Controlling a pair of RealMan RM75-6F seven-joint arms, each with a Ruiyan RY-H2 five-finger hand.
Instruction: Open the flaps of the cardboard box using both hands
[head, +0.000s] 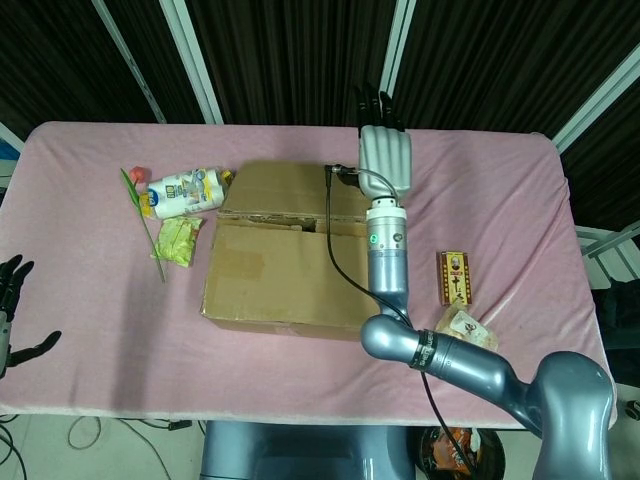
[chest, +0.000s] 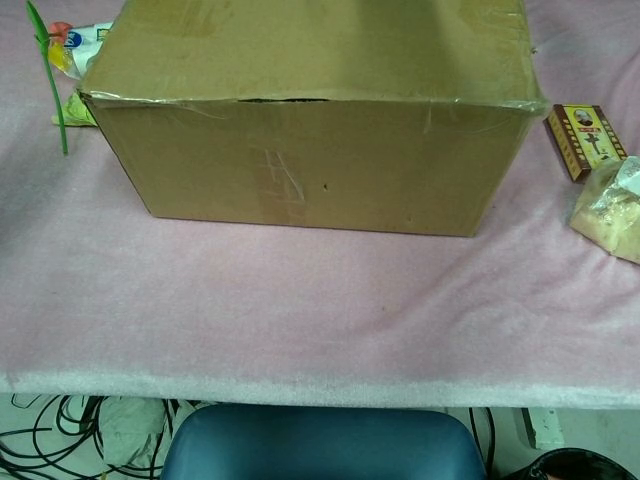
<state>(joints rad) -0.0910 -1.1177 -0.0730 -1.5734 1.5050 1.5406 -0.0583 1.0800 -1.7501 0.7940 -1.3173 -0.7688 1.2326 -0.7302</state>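
Fingers on your right hand (head: 386, 155) point straight out past the far flap (head: 285, 192) of the cardboard box (head: 290, 260), holding nothing. Left hand (head: 12, 315) sits spread at the table's (head: 520, 200) left edge. Box mid-table.

Brown cardboard box (head: 285, 265) mid-table, far flap (head: 290, 192) seemingly folded back.

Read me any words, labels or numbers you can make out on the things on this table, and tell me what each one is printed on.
No text can be read.
White packet: blue and yellow print, too blurred.
Small red and yellow box: a picture and border, lettering too small.
Yellow-green packet: print too small.
Cardboard box: no print on the faces that show.
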